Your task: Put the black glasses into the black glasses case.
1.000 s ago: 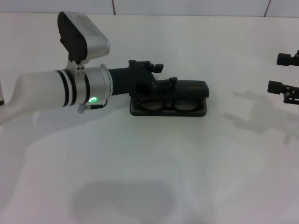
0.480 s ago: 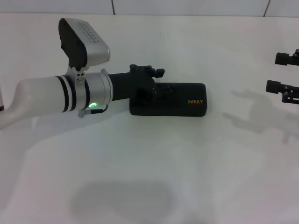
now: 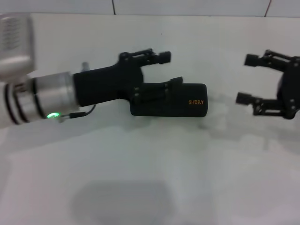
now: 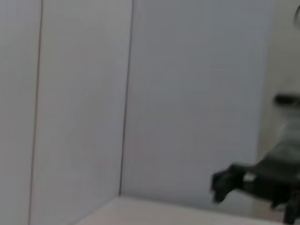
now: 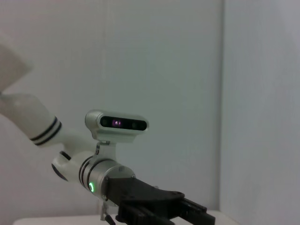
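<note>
1. head view shows the left gripper (image 3: 171, 69) in the middle of the frame, at the left end of the black glasses case (image 3: 180, 104). its fingers are spread apart: one finger is above and behind the case, the other lies over the lid. it grips nothing that i can see.
2. the right gripper (image 3: 247, 78) is at the right edge of the frame, well apart from the case, also spread wide and empty.
3. the case lies on the white table (image 3: 150, 178), centre of the frame, lid down, orange "shery" lettering toward its right end. it is matte black, rectangular, with rounded corners.
4. the black glasses are not visible; i judge they are inside the shut case.
5. the step in hand seems to be the last one. the left gripper is already lifted clear of the case.
</note>
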